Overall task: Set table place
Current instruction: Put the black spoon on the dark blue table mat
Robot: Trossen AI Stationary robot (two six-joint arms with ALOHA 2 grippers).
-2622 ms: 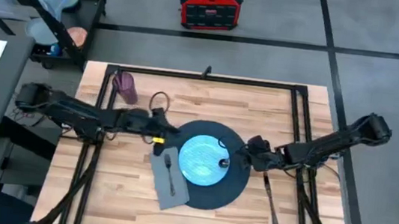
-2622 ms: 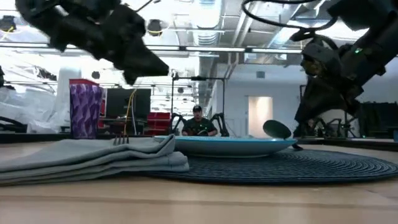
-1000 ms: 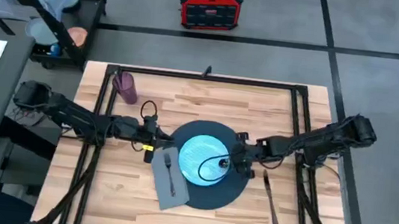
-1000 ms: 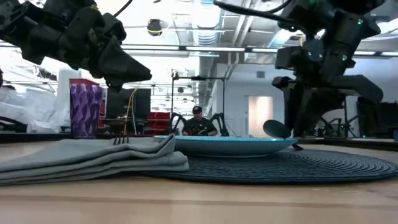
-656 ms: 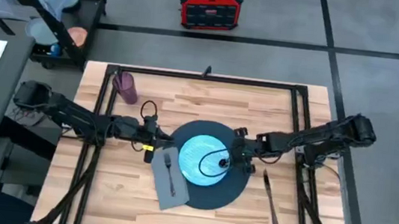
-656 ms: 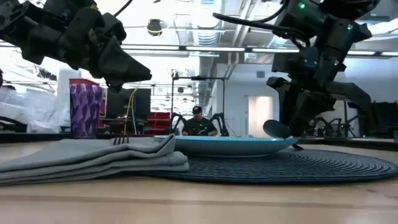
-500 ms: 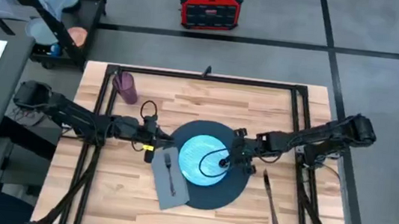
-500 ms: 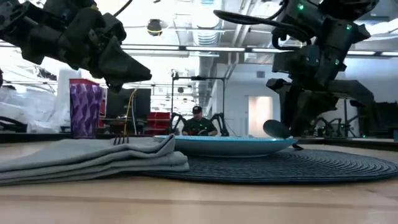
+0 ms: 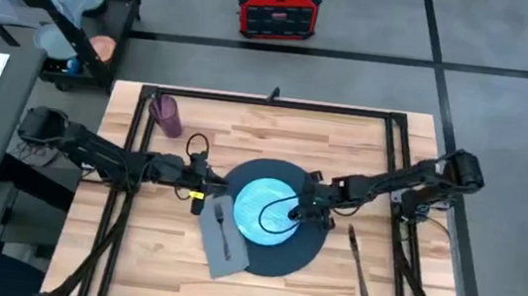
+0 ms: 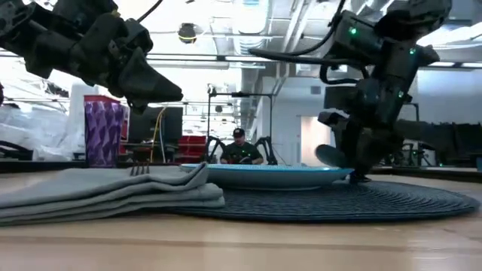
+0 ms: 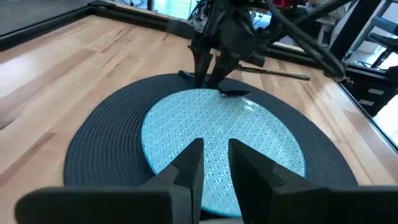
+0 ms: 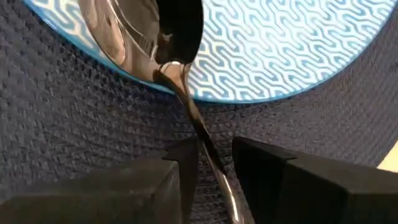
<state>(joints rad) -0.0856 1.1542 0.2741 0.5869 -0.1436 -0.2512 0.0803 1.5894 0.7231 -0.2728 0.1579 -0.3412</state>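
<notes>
I am watching my right pincer (image 9: 308, 213) sitting low over the right rim of the light blue plate (image 9: 267, 210), its two fingers (image 12: 261, 180) parted only slightly and straddling the metal handle of a spoon (image 12: 155, 43); from the right wrist view I am seeing the handle running between them, but I cannot tell whether they are actually pressing on it. The spoon's bowl is resting on the plate's edge while its handle is angling down over the dark round placemat (image 9: 276, 259). That placemat is lying near the middle of the wooden tabletop (image 9: 344, 142), with the plate sitting centred on it. My left pincer (image 9: 202, 183) is hovering just beside the mat's left edge, above the upper end of the grey napkin (image 9: 224, 238), and its fingers (image 11: 189, 168) are standing a narrow gap apart with nothing between them. The napkin is overlapping the mat's left side, and a fork (image 9: 223, 225) is lying on top of it. A knife (image 9: 359, 259) is lying on the bare wood just right of the mat. A purple tumbler (image 9: 165, 115) is standing upright near the tabletop's far left corner. In the low view a person (image 10: 239, 149) is sitting well behind the tabletop.
</notes>
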